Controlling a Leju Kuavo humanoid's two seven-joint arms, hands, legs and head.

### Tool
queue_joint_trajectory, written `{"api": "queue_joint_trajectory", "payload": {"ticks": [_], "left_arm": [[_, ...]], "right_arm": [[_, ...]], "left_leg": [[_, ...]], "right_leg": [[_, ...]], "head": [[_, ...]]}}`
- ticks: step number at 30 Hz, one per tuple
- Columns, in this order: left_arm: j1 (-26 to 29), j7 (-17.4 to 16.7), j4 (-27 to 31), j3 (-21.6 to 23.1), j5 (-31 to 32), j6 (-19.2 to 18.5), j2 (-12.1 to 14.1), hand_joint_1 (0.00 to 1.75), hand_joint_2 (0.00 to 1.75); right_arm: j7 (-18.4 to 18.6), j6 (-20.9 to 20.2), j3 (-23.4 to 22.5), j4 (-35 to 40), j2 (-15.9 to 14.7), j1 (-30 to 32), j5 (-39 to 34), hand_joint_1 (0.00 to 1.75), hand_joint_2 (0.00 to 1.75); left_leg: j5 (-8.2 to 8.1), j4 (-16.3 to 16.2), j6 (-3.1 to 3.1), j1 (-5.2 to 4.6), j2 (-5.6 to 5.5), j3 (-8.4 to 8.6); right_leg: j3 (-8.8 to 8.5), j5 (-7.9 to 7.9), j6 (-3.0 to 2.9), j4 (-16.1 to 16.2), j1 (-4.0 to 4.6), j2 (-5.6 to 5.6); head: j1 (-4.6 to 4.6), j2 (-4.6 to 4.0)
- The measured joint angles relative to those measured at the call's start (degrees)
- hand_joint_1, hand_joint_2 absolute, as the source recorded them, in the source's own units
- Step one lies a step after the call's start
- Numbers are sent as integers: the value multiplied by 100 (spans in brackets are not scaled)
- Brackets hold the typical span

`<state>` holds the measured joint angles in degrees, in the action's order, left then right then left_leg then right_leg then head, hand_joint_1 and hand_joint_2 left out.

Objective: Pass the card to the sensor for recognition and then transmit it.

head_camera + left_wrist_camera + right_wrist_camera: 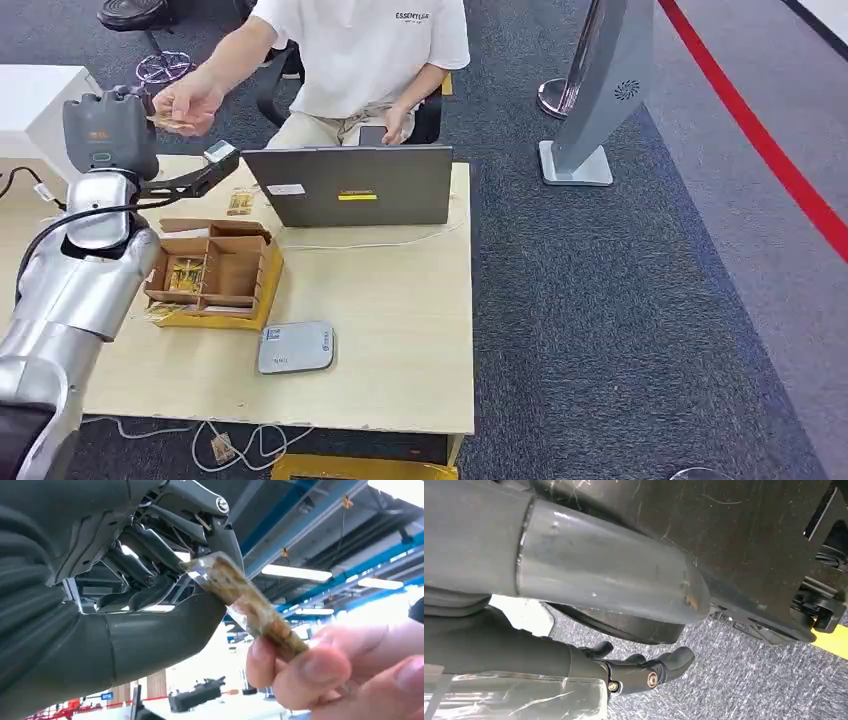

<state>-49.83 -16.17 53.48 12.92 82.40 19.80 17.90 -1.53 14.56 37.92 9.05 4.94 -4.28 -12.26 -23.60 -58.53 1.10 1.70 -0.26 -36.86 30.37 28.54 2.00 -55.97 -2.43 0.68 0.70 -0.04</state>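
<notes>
Above the table (400,330), left hand (165,575) and person's hand (320,670) hold one card (240,600).

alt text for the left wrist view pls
The robot's left hand pinches one end of a card while a person's hand grips the other end, with ceiling beams and strip lights behind.

Bright even light; ceiling lamps (296,572) glare, close fingertips blurred.
</notes>
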Motion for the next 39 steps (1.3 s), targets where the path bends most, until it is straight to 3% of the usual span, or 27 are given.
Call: {"api": "queue_joint_trajectory", "payload": {"ticks": [3, 4, 8, 14, 18, 20, 22, 25, 27, 28, 30, 32, 33, 34, 36, 39], "left_arm": [[-2, 2, -203, -2, 0, 2, -31, 175, 175], [-2, 2, -253, -2, 0, -2, -39, 0, 175], [-5, 124, -369, -18, -70, -194, -59, 0, 175], [299, 354, -200, -20, -166, -127, -92, 0, 175], [991, 569, 716, -48, -459, 70, 116, 0, 175], [1472, 798, 1315, -162, -794, 221, 357, 0, 175], [2275, 1234, 2140, -519, -1596, 490, 731, 0, 175], [3853, 2049, 3175, -1720, -3036, 700, 1170, 0, 175], [4626, 2751, 3562, -2946, -3707, 548, 1274, 0, 175], [4908, 3175, 3660, -3493, -3918, 331, 1274, 0, 175], [5270, 3988, 3777, -4826, -3772, -201, 1255, 0, 175], [5373, 4761, 3777, -6243, -3548, -907, 1235, 0, 175], [5363, 4984, 3758, -6914, -3445, -1171, 1211, 0, 175], [5352, 5080, 3727, -7515, -3416, -1305, 1185, 0, 175], [5331, 4762, 3540, -8432, -3758, -1478, 1126, 0, 175], [5208, 4060, 2762, -9187, -5059, -1500, 994, 0, 175]], "right_arm": [[0, 0, 9, -2, 0, 0, 0, 0, 0], [0, 2, 13, -2, 0, 0, 0, 0, 0], [35, 44, 17, -2, -2, 1, -17, 0, 0], [87, 59, 55, -2, -2, 6, 0, 0, 0], [66, 81, 59, -2, -2, 16, -44, 0, 0], [-2, 83, 57, -2, -2, 39, -112, 0, 0], [-61, 81, 55, -2, -9, 58, -166, 0, 0], [-37, 83, 52, -9, -31, 110, -210, 0, 0], [-37, 98, 50, -22, -59, 154, -241, 0, 0], [-52, 103, 48, -26, -70, 160, -258, 0, 0], [-98, 114, 46, -30, -83, 163, -241, 0, 0], [-131, 168, 48, -39, -92, 167, -232, 0, 0], [-153, 192, 48, -42, -96, 168, -243, 0, 0], [-171, 201, 48, -44, -96, 170, -251, 0, 0], [-251, 205, 48, -44, -96, 172, -262, 0, 0], [-275, 208, 52, -42, -94, 165, -227, 0, 0]], "left_leg": [[0, 0, 0, 0, 1, -1], [0, 0, 0, 0, 2, -2], [0, 0, 0, -1, 1, -3], [0, 0, 0, -2, 2, -5], [-4, 2, 4, -2, 12, -6], [-9, 6, 6, -2, 25, -7], [-29, 12, 21, -4, 61, 7], [-65, 15, 35, -1, 120, 38], [-66, 15, 33, 3, 116, 28], [-71, 16, 30, 3, 104, 25], [-76, 16, 34, 10, 92, 25], [-83, 17, 43, 16, 82, 20], [-83, 17, 43, 19, 83, 21], [-85, 17, 43, 19, 84, 23], [-87, 16, 43, 14, 82, 27], [-87, 16, 43, 13, 36, 27]], "right_leg": [[0, 0, 0, 0, 0, 0], [1, 0, 0, 0, 0, 0], [0, 0, 0, 0, -1, 0], [-2, 1, 0, 0, -1, 0], [-8, 2, -1, -1, 0, 14], [-9, 3, -3, -3, 1, 28], [-11, 12, -8, -5, 1, 70], [-7, 32, -32, -4, 0, 124], [-5, 45, -28, -2, 4, 110], [-4, 59, -29, -3, 6, 98], [-3, 70, -31, -2, 13, 87], [-8, 78, -37, -2, 20, 78], [-9, 78, -38, -2, 23, 77], [-8, 78, -38, -1, 22, 78], [-8, 78, -38, 0, 19, 75], [-22, 87, -36, 2, 17, 26]], "head": [[-2, -2], [-2, -2], [0, 0], [0, 0], [-2, -2], [-2, 0], [-11, -2], [-2, 0], [-2, 0], [-4, -2], [-2, 0], [-4, 0], [-2, 0], [-7, -2], [-4, 0], [-2, 0]]}}
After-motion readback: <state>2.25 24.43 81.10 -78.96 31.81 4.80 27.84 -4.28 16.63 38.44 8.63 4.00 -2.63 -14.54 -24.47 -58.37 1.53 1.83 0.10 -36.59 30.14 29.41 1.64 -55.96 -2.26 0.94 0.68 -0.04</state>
